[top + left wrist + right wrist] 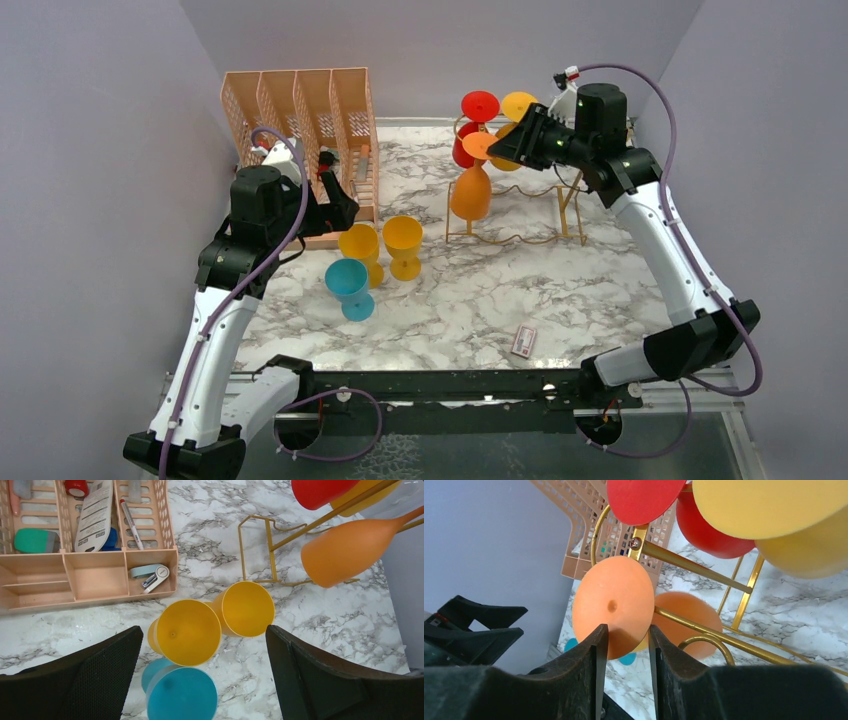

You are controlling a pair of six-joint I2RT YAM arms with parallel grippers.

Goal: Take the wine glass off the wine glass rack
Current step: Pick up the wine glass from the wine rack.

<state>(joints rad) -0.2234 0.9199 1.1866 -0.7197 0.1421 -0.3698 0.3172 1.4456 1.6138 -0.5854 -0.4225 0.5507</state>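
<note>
Orange wine glass (pixel 614 605) hung bowl-down on the left end of the wine glass rack (pixel 694 566), foot up. Right gripper (pixel 626 630) sat at the foot's lower edge with fingers nearly together, a thin gap between; couldn't tell if it was gripping. Red glass (pixel 644 497) and yellow glass (pixel 769 505) hung on the same rack. Left gripper (pixel 202 635) was spread wide and empty, left of the rack above two yellow cups (pixel 247 607) and a teal cup (pixel 182 695).
</note>
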